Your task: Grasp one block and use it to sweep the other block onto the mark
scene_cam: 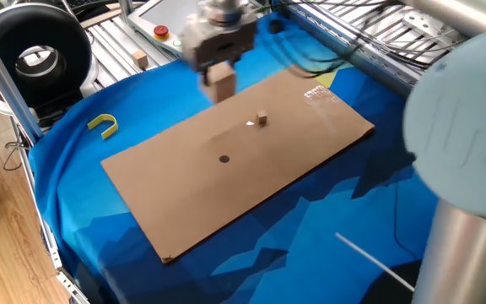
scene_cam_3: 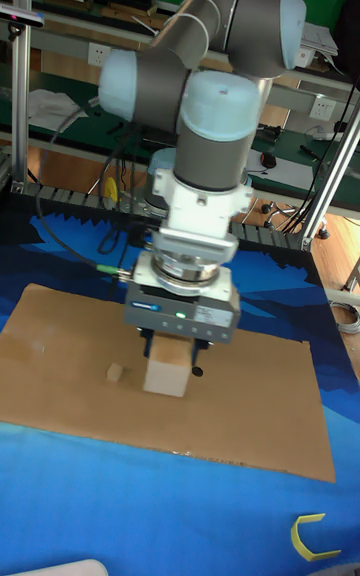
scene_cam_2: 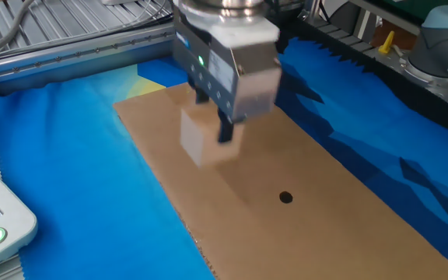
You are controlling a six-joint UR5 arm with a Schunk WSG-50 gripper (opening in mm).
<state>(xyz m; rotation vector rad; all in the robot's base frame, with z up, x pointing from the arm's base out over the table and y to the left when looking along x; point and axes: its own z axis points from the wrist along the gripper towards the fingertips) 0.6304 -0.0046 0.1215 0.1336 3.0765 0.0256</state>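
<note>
My gripper is shut on the large light-tan block and holds it over the far-left part of the brown board. The tiny wooden cube lies on the board to the right of the held block. In the tall fixed view the held block is close beside the tiny cube. The dark round mark is nearer the board's middle, apart from both. In the other fixed view the held block and the mark show, and the tiny cube is hidden behind the gripper.
A small white fleck lies next to the tiny cube, and a shiny tape patch marks the board's far corner. A yellow hook rests on the blue cloth left of the board. A metal frame and cables stand behind.
</note>
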